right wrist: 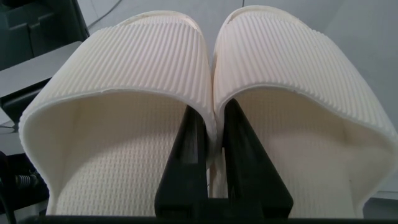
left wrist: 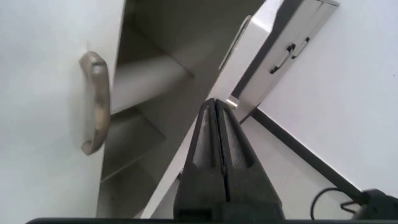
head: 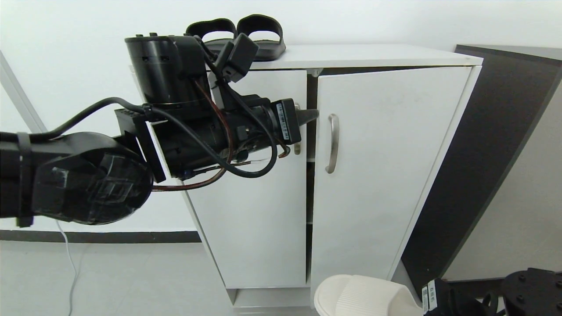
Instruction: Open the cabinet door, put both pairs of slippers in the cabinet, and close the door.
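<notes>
Right wrist view shows the right hand (right wrist: pixel 211 124) narrow, its fingers (right wrist: pixel 186 155) slipped inside the white slippers (right wrist: pixel 124 93) and pinching the pair's touching inner walls together. In the head view that pair sits low at 5 o'clock, before the foot of the cabinet (head: pixel 373 57). Farther in, the left hand (head: pixel 309 115) is pressed fully closed and empty, its tip at the dark gap between the two doors, at 9 o'clock from the right door's handle (head: pixel 333 142). Farthest, the black slippers (head: pixel 246 35) lie side by side on the cabinet's top at 11 o'clock.
</notes>
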`<state>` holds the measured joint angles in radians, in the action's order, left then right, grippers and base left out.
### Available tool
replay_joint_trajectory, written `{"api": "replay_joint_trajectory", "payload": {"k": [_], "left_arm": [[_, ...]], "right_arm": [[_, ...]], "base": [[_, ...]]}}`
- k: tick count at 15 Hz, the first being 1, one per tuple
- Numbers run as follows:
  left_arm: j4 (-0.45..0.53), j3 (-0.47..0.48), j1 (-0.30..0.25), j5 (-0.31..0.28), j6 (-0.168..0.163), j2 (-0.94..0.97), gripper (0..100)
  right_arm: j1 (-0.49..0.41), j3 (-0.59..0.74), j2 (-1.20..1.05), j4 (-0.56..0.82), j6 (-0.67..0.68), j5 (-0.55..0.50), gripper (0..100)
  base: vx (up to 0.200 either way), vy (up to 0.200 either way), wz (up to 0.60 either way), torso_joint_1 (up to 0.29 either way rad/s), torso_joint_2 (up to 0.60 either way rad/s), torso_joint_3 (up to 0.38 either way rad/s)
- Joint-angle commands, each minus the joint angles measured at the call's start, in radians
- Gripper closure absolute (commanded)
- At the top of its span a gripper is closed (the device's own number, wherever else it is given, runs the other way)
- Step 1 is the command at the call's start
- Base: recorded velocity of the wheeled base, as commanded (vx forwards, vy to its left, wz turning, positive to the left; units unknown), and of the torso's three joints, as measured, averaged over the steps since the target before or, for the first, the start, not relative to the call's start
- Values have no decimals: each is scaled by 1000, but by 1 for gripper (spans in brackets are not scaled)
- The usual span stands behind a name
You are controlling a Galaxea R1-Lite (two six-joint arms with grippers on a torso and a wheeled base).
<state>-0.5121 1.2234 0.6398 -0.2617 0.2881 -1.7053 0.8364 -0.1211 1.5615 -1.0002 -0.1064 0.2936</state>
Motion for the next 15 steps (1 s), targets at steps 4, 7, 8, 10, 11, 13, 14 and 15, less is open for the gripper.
{"api": "replay_joint_trajectory", "payload": {"k": [4, 7, 8, 10, 11, 13, 14, 15], "left_arm": [[-9, 10, -14, -1, 0, -31, 100], [-45, -13, -14, -1, 0, -23, 100], [-54, -22, -14, 1, 0, -20, 100], [-77, -53, -14, 6, -1, -4, 100], [-97, -90, -14, 6, -1, 18, 100], [-114, -119, -15, 2, 0, 44, 100], [-114, -117, -26, 1, 2, 47, 100], [-114, -114, -31, -1, 2, 47, 100]], "right_arm": [[1, 1, 8, 0, -1, 1, 100], [1, 3, 9, 0, -1, 1, 100], [1, 3, 9, 0, -1, 1, 100], [1, 3, 9, 0, -1, -1, 100], [1, 4, 12, 0, 1, 1, 100], [1, 4, 15, 0, -1, 1, 100], [3, 4, 19, 0, -1, 1, 100], [3, 4, 19, 0, -1, 1, 100]], "base": [[0, 0, 0, 0, 0, 0], [0, 0, 0, 0, 0, 0], [0, 0, 0, 0, 0, 0], [0, 0, 0, 0, 0, 0], [0, 0, 0, 0, 0, 0], [0, 0, 0, 0, 0, 0], [0, 0, 0, 0, 0, 0], [0, 0, 0, 0, 0, 0]]}}
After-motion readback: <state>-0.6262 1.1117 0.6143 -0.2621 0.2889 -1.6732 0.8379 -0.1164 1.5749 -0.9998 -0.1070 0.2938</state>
